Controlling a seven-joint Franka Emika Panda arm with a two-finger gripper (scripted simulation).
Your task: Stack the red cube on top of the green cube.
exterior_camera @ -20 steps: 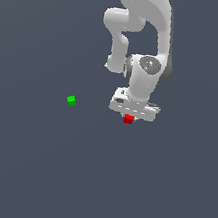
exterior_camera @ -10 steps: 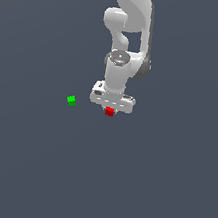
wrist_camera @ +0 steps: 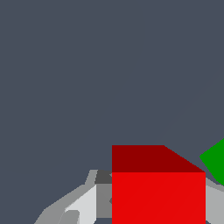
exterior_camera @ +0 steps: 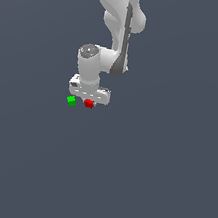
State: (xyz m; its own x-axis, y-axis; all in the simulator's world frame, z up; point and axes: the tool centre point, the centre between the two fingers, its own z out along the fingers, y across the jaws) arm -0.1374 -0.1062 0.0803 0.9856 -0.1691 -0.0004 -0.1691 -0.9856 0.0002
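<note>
Right up close in the wrist view, the red cube [wrist_camera: 158, 197] sits pinched in the claw [wrist_camera: 148, 205], with pale fingers [wrist_camera: 83, 205] showing on either side of it. Just past it, a corner of the green cube [wrist_camera: 215, 161] pokes in. Over in the exterior view, the claw [exterior_camera: 88, 101] hangs under the white arm [exterior_camera: 118, 26], red cube [exterior_camera: 88, 104] just beside the green cube [exterior_camera: 72, 101], toward that view's right, not on top.

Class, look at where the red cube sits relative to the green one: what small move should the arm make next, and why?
Probably carry the red cube a little further toward the exterior view's left. The gripper holds it beside the green cube, not yet above it; whether it is high enough to clear I cannot tell.
</note>
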